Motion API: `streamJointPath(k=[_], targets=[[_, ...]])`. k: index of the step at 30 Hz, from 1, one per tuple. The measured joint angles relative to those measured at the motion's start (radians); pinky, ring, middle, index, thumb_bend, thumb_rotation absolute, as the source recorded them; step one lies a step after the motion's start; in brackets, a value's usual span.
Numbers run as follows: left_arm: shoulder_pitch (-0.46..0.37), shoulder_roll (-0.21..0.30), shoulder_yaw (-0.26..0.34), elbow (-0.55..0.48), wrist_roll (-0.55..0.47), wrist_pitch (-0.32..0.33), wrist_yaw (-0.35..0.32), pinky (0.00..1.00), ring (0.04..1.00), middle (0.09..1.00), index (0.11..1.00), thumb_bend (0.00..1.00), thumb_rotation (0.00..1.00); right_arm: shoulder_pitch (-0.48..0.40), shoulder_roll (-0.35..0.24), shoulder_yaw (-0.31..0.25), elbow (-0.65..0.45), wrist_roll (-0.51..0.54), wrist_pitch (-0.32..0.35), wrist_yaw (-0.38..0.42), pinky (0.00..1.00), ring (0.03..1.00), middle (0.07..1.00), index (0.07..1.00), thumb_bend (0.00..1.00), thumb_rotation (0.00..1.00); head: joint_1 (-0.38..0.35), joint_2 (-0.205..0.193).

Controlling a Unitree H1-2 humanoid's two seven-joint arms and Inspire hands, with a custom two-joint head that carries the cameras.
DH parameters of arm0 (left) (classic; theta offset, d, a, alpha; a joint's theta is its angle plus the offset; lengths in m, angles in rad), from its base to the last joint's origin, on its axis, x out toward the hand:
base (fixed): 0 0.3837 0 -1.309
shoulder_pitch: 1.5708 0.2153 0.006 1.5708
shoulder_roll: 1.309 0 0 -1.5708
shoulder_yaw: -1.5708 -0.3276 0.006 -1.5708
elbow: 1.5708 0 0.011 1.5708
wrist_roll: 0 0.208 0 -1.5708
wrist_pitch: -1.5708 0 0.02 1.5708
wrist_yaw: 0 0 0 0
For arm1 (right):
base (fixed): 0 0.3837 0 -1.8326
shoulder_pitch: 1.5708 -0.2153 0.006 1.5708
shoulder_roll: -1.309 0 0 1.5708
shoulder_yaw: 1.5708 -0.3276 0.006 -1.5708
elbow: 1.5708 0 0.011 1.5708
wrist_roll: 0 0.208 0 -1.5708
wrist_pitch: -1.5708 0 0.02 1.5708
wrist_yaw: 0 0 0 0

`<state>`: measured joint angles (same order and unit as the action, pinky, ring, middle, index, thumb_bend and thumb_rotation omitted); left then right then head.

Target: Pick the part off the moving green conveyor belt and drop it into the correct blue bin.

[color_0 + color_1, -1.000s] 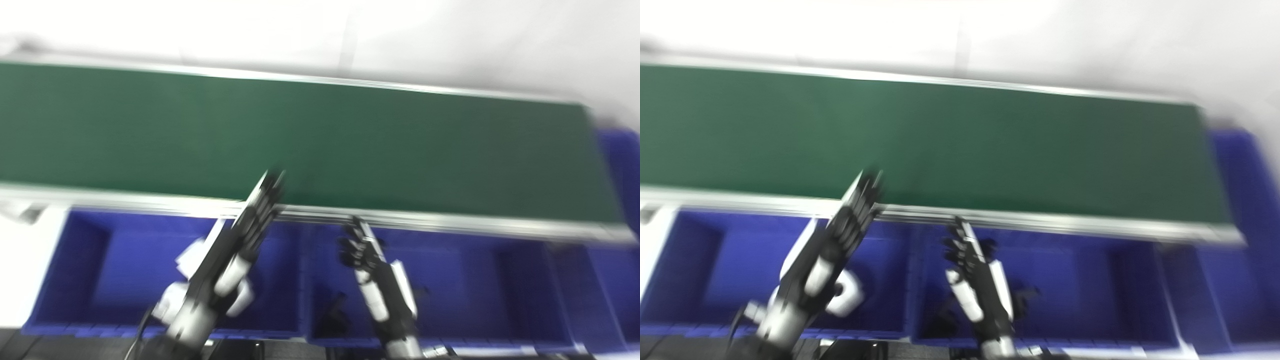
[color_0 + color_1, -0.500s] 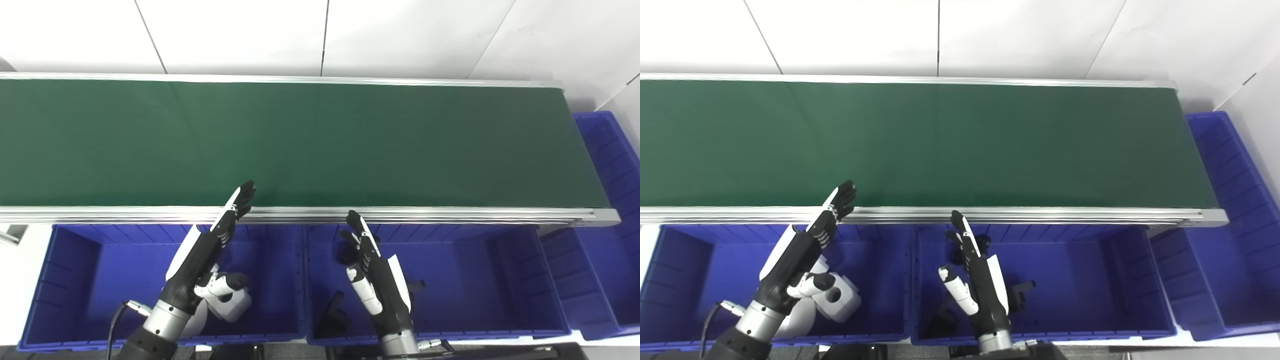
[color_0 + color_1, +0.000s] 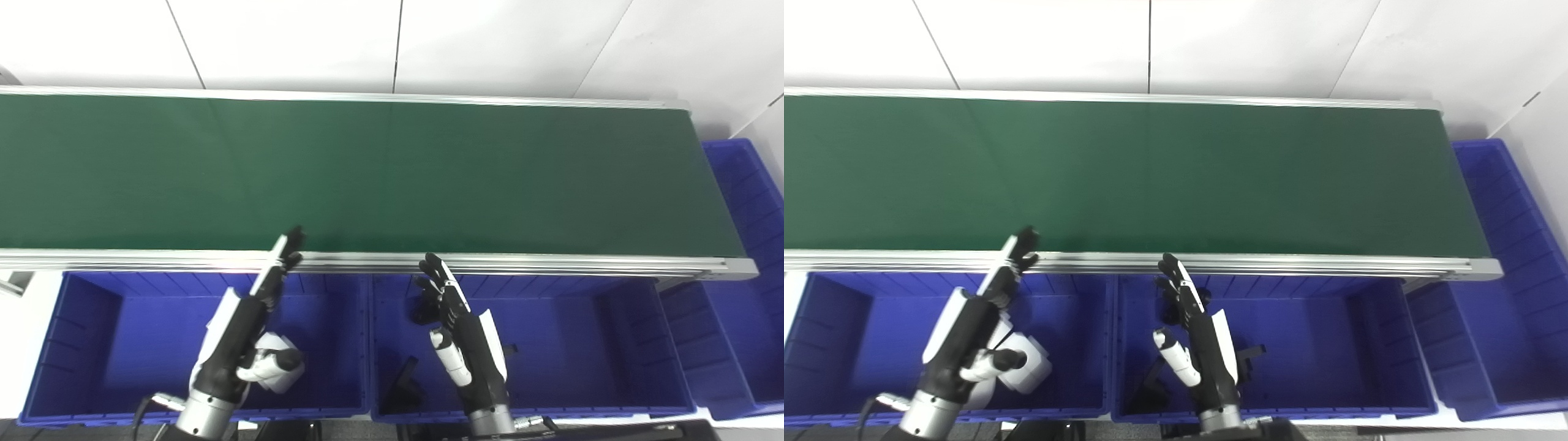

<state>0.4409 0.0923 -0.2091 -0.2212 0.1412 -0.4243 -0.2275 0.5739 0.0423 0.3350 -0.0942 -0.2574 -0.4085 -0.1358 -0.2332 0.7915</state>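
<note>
The green conveyor belt (image 3: 392,171) runs across the picture and carries no part that I can see. My left hand (image 3: 248,318) is open above the left blue bin (image 3: 86,343), fingers stretched toward the belt's near rail and holding nothing. My right hand (image 3: 456,324) is open above the middle blue bin (image 3: 582,343), fingers pointing up at the rail, empty. A white part (image 3: 278,370) lies in the left bin under my left hand. Black parts (image 3: 401,386) lie in the middle bin.
A third blue bin (image 3: 744,257) stands past the belt's right end. The belt's aluminium rail (image 3: 551,263) runs just beyond both hands. A white tiled wall is behind the belt.
The camera swung and the blur cleared. My left hand has turned more edge-on, fingers still at the rail. The right hand has hardly moved.
</note>
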Motion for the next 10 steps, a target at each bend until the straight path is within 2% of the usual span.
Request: streamJointPath(k=[3, 5, 10], targets=[[-0.003, -0.002, -0.004, -0.024, -0.003, -0.002, 0.028, 0.98, 1.000, 1.000, 1.000, 0.97, 0.91, 0.017, -0.038, 0.012, -0.057, -0.027, -0.002, -0.029, 0.85, 0.887, 0.941, 0.970, 0.92, 1.00, 0.015, -0.017], [-0.003, 0.001, -0.007, -0.054, -0.006, -0.002, 0.037, 0.95, 1.000, 1.000, 1.000, 0.95, 0.91, 0.036, -0.061, 0.014, -0.106, -0.032, -0.006, -0.048, 0.86, 0.902, 0.948, 0.987, 0.94, 1.00, 0.024, -0.028], [-0.004, 0.005, -0.001, -0.155, 0.007, -0.007, 0.102, 0.90, 1.000, 1.000, 1.000, 1.00, 0.97, 0.081, -0.100, 0.022, -0.218, -0.039, -0.009, -0.069, 0.85, 0.902, 0.940, 0.992, 0.93, 1.00, 0.029, -0.037]])
